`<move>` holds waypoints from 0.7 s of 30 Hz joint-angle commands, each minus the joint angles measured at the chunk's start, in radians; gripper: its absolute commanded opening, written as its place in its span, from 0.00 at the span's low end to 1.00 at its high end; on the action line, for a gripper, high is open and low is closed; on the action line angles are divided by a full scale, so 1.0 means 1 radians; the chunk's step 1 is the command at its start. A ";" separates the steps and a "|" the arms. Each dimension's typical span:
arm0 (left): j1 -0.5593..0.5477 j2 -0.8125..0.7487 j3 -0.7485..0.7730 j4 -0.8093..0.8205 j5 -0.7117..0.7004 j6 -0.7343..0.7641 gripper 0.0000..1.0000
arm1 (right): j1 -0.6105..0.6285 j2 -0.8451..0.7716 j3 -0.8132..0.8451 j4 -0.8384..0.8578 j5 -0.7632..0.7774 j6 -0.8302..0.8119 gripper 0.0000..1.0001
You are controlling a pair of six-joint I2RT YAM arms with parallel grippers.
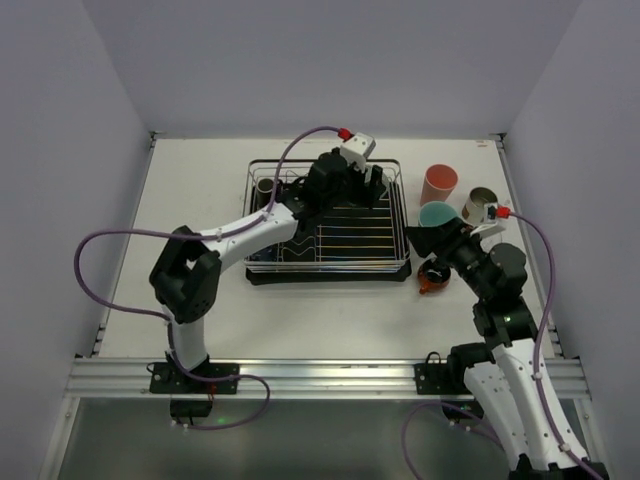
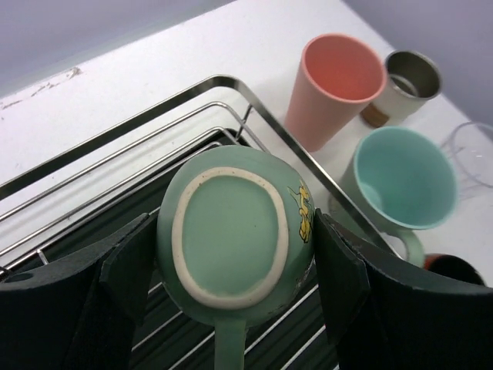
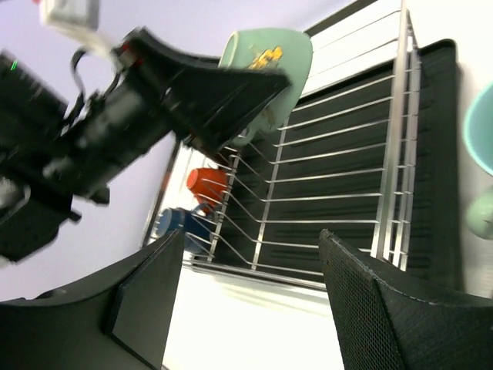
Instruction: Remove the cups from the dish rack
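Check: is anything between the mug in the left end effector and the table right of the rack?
Yes. The rack's right rim stands between the mint-green mug, gripped by the left end effector, and the table. Just past it stand a pink tumbler, another mint mug and a metal cup.

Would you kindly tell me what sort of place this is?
Probably a robot lab cell, not a kitchen: plain walls box in a white table, and two arms sit bolted to a metal rail.

left arm (image 1: 250, 230) extended, left gripper (image 2: 235, 262) clamping mint mug (image 3: 269, 62); right arm (image 1: 500, 290) bent, right gripper (image 3: 254, 297) spread.
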 commanded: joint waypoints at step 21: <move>0.003 -0.504 -0.633 0.852 0.588 -0.523 0.18 | 0.191 0.183 -0.069 0.678 -0.124 0.553 0.78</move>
